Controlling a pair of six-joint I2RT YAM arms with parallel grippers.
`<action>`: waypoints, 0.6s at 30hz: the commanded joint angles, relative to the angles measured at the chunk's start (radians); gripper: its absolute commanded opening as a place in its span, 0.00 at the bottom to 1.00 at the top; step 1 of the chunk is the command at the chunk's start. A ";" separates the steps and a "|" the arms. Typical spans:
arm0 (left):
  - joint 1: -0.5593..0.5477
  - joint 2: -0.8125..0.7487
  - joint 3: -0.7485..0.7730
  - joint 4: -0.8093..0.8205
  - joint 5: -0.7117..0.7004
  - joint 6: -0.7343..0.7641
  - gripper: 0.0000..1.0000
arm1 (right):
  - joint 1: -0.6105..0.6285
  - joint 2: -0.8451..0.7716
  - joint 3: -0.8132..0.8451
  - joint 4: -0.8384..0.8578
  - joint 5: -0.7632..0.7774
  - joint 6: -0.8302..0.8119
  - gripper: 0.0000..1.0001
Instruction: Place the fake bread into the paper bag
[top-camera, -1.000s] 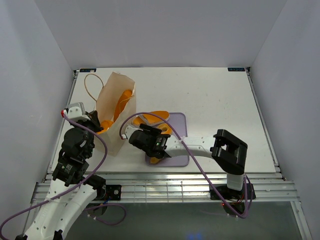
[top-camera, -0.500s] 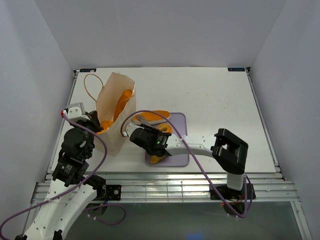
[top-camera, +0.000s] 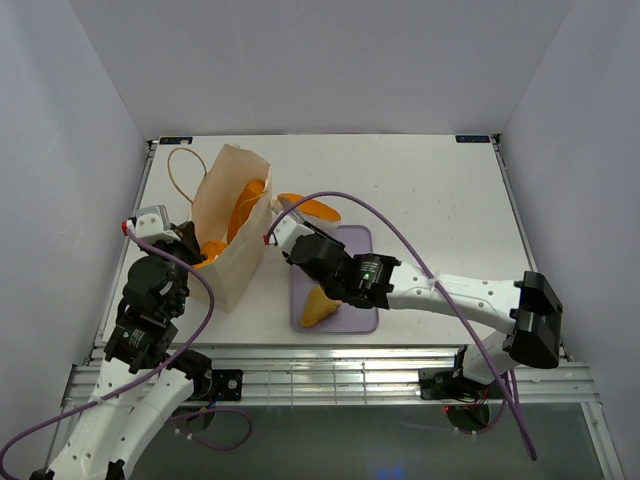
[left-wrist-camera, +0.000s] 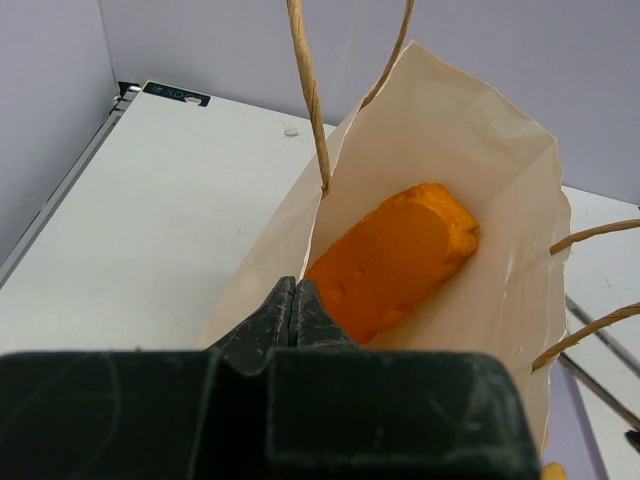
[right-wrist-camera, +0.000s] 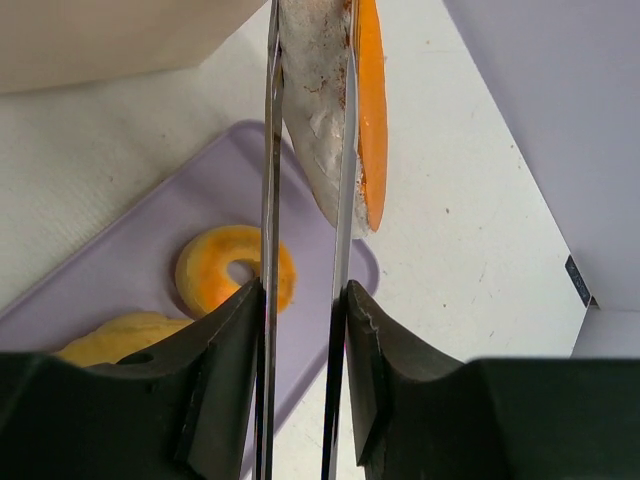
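Observation:
The paper bag (top-camera: 232, 232) stands at the left, mouth open, with orange fake bread (top-camera: 251, 194) inside; the left wrist view shows a loaf (left-wrist-camera: 395, 260) lying in it. My left gripper (top-camera: 188, 244) is shut on the bag's near rim (left-wrist-camera: 300, 262). My right gripper (top-camera: 318, 252) is shut on silver tongs (right-wrist-camera: 270, 160). The tongs clamp a long flat loaf (top-camera: 306, 207), which hangs above the table just right of the bag's mouth and also shows in the right wrist view (right-wrist-camera: 368, 110). A ring (right-wrist-camera: 236, 270) and a pale piece (top-camera: 318, 307) lie on the tray.
The lavender tray (top-camera: 352, 258) lies in front of the right arm, beside the bag. One cord handle loops up from the bag toward the back wall. White walls close in the table on three sides.
My right arm has lifted the tongs with the long flat loaf off the tray and carried it back toward the bag's mouth; its elbow swung right. The left gripper has not moved.

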 joint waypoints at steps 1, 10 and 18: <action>-0.006 -0.003 -0.003 0.000 -0.007 0.004 0.00 | -0.005 -0.092 -0.019 0.040 0.030 0.041 0.35; -0.006 0.001 -0.002 0.000 -0.009 0.002 0.00 | -0.005 -0.247 0.013 -0.034 0.076 0.108 0.35; -0.006 0.004 -0.003 0.000 -0.007 0.002 0.00 | -0.005 -0.331 0.139 -0.038 0.097 0.027 0.36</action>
